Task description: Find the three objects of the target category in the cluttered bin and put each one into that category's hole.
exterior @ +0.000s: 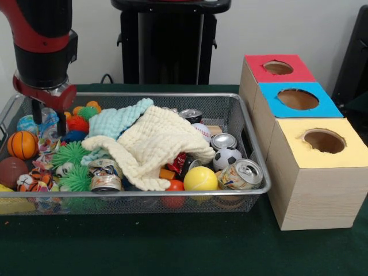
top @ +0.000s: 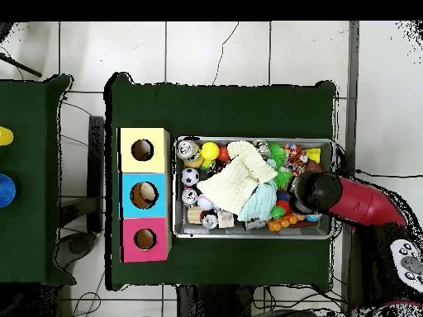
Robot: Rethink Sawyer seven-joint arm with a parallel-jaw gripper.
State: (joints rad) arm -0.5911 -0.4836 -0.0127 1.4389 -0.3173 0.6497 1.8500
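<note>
While hovering over silver wire-mesh bin (exterior: pixel 253 190) corner, red-black end effector (exterior: pixel 50 123) dipping among small toy balls, apparently searching; fingers wide open.

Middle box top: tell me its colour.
Blue, around a round hole; the middle box shows best in the front view.

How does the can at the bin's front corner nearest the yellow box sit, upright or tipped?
Tipped. The can lies on its side in the wire bin, its silver top facing the camera beside the yellow ball.
</note>
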